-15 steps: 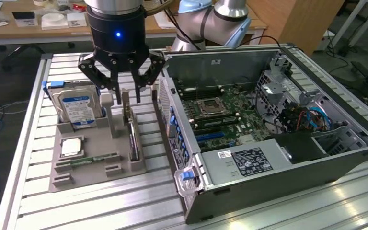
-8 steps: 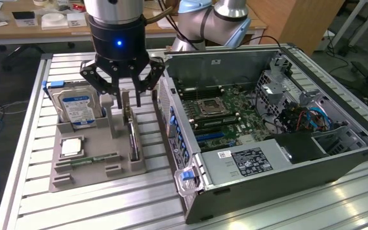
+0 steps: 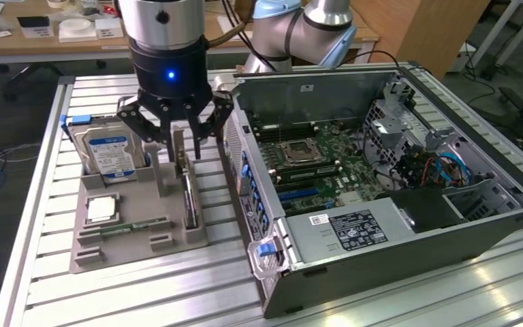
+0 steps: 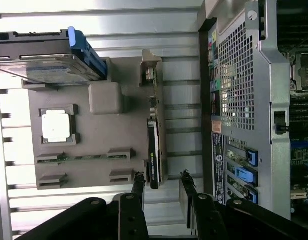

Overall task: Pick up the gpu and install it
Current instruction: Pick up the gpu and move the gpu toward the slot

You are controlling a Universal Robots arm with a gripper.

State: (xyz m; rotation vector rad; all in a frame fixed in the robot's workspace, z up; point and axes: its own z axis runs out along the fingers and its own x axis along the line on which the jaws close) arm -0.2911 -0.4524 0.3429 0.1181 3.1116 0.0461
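Observation:
The gpu (image 3: 188,197) stands on its long edge in a slot of the grey parts tray (image 3: 139,245), a thin black card with a green board. In the wrist view the gpu (image 4: 152,150) runs lengthwise away from the fingers. My gripper (image 3: 184,151) hangs just above the card's far end, open. Its two black fingers (image 4: 138,187) straddle the card's end with gaps on both sides, and nothing is held; the gripper (image 4: 162,181) is centred slightly off the card's line.
The tray also holds a silver hard drive (image 3: 107,153) standing upright, a processor (image 3: 101,208) and a narrow green memory stick (image 3: 130,228). The open computer case (image 3: 479,225) lies close on the exterior view's right, motherboard (image 3: 321,160) exposed.

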